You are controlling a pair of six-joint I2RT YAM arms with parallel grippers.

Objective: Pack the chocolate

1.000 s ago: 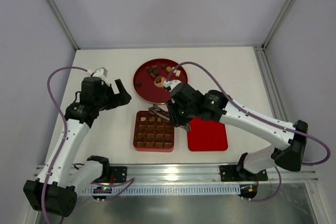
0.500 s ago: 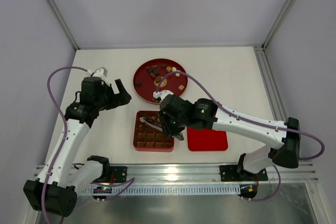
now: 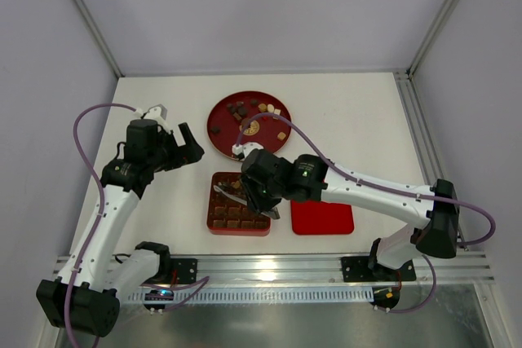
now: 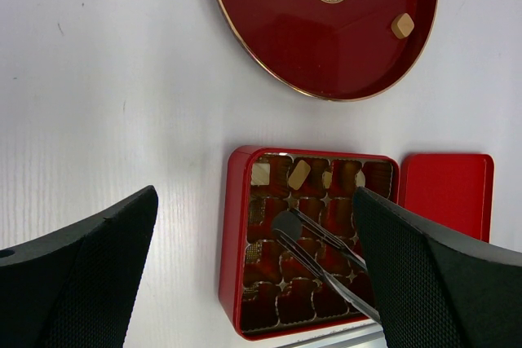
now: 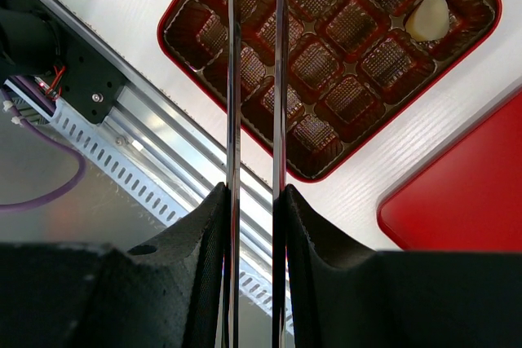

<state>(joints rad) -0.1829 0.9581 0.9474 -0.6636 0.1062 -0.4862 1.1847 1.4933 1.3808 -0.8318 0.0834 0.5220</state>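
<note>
Chocolate (image 3: 237,109): most pieces lie loose on the round red plate (image 3: 232,143). A few are already seated in the box (image 4: 231,242), in the row nearest the plate, with a cream piece (image 5: 428,15) in the corner cell. The remaining cells show only brown liner. The lid (image 3: 326,216) is parked flat on the table (image 3: 359,120), just beside the box on its right.

Change over the last second: the tweezers (image 5: 280,87), clamped in the right gripper (image 5: 254,201), have been swung from the plate-side edge of the box across toward its left columns. The tips are now hung over the left half of the box. Whether a piece is carried in the tips cannot be told: they are cut off in the right wrist view and too small from above. This is read as the transfer leg of a placement. A drop into an empty left cell is judged likely next. Packing is judged early, with most cells unfilled.

Pose: the right arm is stretched leftward above the lid, with the wrist pitched down over the box. Its jaws are closed partway onto the tweezer legs, which are kept slightly apart. The left arm is unchanged. The left gripper (image 3: 189,146) is held above bare table left of the plate, jaws spread fully, nothing held.
</note>
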